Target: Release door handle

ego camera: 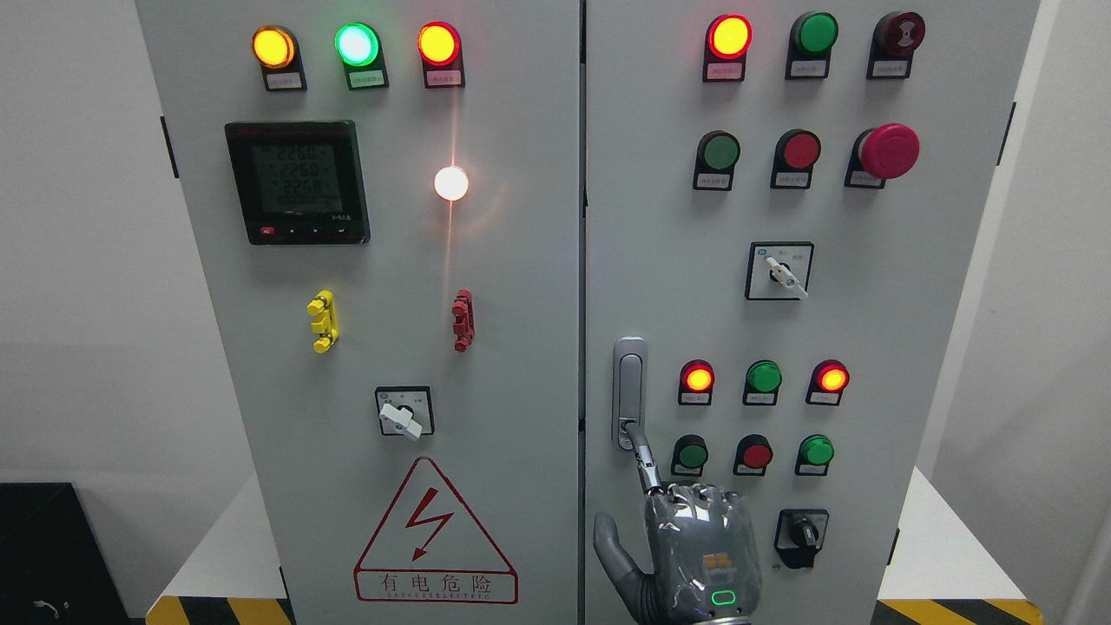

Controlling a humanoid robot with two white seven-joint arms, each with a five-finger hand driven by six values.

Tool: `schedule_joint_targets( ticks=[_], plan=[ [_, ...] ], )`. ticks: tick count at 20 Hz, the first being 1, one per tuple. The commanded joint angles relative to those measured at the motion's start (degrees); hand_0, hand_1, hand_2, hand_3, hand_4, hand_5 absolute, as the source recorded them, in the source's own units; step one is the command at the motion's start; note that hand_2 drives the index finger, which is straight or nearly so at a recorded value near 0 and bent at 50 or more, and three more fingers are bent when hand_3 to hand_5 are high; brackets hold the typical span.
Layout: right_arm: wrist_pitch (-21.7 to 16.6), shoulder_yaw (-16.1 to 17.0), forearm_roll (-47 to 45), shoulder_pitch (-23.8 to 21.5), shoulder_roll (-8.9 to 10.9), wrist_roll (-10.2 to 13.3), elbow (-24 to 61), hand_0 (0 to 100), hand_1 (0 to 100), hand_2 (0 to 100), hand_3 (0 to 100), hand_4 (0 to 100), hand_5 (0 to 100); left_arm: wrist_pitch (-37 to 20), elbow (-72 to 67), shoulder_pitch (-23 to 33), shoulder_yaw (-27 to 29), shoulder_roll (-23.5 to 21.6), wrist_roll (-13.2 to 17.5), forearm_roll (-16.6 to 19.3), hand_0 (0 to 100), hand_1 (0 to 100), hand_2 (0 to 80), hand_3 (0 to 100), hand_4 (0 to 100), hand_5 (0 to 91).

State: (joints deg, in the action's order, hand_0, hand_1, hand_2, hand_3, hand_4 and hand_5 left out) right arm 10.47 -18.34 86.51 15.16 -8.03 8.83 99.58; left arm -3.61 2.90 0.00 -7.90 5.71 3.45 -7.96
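Note:
The grey door handle [629, 391] stands upright on the left edge of the cabinet's right door [868, 330], flush in its mount. My right hand [699, 542] comes up from the bottom edge, back toward the camera. Its index finger [642, 456] is stretched out, with the tip touching the lower end of the handle at the lock. The other fingers are curled and the thumb [612, 547] sticks out to the left. The hand grasps nothing. The left arm is out of view.
Both cabinet doors are shut. Lit lamps and push buttons [757, 451] sit just right of my finger. A black rotary switch [800, 534] is right of the hand, and a white selector [785, 273] and a red emergency button [887, 152] are above. The left door [391, 347] carries a meter [297, 182].

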Motion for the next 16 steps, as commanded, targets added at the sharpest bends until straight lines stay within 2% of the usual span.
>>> schedule_joint_targets(
  ticks=[1,16],
  plan=[
    [0.2,-0.2,0.1,0.0,0.03,0.0,-0.6,52,32,0,100,100,100,0.0,0.0,1.1,0.0,0.0,0.0,0.0,12,56,0.0,0,0,0.0],
    [1.0,0.0,0.1,0.6,0.03,-0.3,-1.1,52,32,0,100,100,100,0.0,0.0,1.1,0.0,0.0,0.0,0.0,12,56,0.0,0,0,0.0]
  ],
)
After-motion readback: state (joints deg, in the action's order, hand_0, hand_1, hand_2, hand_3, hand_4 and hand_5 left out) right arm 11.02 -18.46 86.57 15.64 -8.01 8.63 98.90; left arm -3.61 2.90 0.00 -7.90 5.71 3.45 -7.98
